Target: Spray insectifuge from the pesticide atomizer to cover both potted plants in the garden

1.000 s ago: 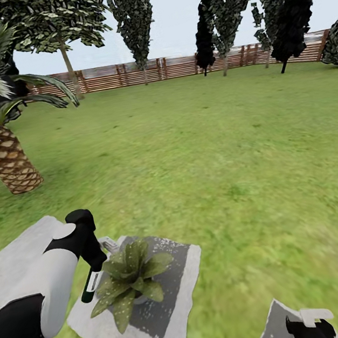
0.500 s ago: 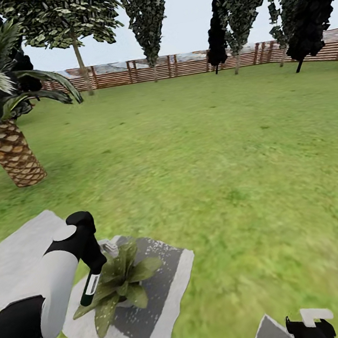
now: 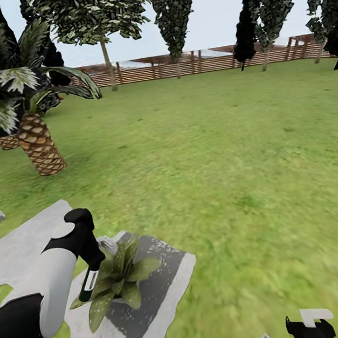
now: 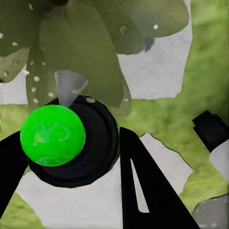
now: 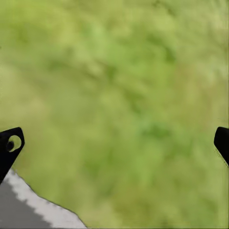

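Observation:
In the head view my left gripper (image 3: 96,263) is shut on the pesticide atomizer (image 3: 89,284), a slim white and black sprayer pointing down. It hangs right beside the left leaves of a potted plant (image 3: 119,278), a rosette of broad green leaves on a grey stepping stone (image 3: 159,279). The left wrist view looks down the atomizer (image 4: 71,152), a black round body with a bright green ball, held between the black fingers (image 4: 143,186) of my left gripper (image 4: 69,143). Speckled leaves of the potted plant (image 4: 81,52) lie just beyond. My right gripper (image 5: 114,143) is open over grass and shows low in the head view (image 3: 310,328).
A big palm (image 3: 37,146) with a scaly trunk stands at the left. More grey stepping stones (image 3: 22,244) lie behind my left arm, and a stone corner (image 5: 28,210) lies under my right gripper. Open lawn (image 3: 216,156) runs to a brown slatted fence (image 3: 196,62) with trees.
The whole view has swung: palm, trees and fence slid to the right, so the camera moved. The left gripper keeps the atomizer beside the plant; the right gripper stays open.

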Controlling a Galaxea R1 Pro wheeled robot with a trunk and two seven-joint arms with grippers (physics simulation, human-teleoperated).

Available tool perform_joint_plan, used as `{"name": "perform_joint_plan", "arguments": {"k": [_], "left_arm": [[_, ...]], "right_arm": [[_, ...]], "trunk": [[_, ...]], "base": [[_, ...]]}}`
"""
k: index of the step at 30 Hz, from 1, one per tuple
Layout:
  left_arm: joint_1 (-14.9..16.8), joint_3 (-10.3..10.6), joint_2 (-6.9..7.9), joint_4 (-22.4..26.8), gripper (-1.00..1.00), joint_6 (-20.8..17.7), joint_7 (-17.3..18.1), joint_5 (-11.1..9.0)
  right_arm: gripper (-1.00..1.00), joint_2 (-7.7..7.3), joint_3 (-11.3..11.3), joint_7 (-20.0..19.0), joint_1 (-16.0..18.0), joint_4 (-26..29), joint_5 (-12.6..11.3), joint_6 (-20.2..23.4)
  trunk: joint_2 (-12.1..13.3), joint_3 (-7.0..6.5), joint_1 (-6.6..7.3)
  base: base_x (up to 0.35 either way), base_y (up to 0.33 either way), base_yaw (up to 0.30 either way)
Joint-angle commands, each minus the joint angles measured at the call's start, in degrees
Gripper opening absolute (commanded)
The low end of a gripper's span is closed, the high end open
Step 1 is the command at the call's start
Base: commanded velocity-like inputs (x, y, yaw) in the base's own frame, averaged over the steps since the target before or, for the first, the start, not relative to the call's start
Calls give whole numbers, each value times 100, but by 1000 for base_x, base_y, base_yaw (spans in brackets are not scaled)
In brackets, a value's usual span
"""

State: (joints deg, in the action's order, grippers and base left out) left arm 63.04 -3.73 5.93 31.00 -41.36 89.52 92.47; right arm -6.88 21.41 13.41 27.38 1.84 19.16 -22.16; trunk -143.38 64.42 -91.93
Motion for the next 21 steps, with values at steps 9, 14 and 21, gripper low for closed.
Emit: {"name": "perform_joint_plan", "arguments": {"k": [9, 14, 21], "left_arm": [[-27, -15, 61, -56, -100, -20, 48, 216], [-76, -14, 155, -67, -100, -6, 48, 269], [-81, -8, 121, -66, -100, -18, 48, 272]], "right_arm": [[100, -4, 39, 21, 4, -9, 61, -17], [100, -3, 39, 21, 4, -9, 61, -17], [100, -2, 39, 21, 4, -9, 61, -17]], "trunk": [[-1, 5, -3], [-1, 5, -3], [-1, 5, -3]], "base": [[110, -26, 133], [1, 0, 275], [0, 0, 277]]}}
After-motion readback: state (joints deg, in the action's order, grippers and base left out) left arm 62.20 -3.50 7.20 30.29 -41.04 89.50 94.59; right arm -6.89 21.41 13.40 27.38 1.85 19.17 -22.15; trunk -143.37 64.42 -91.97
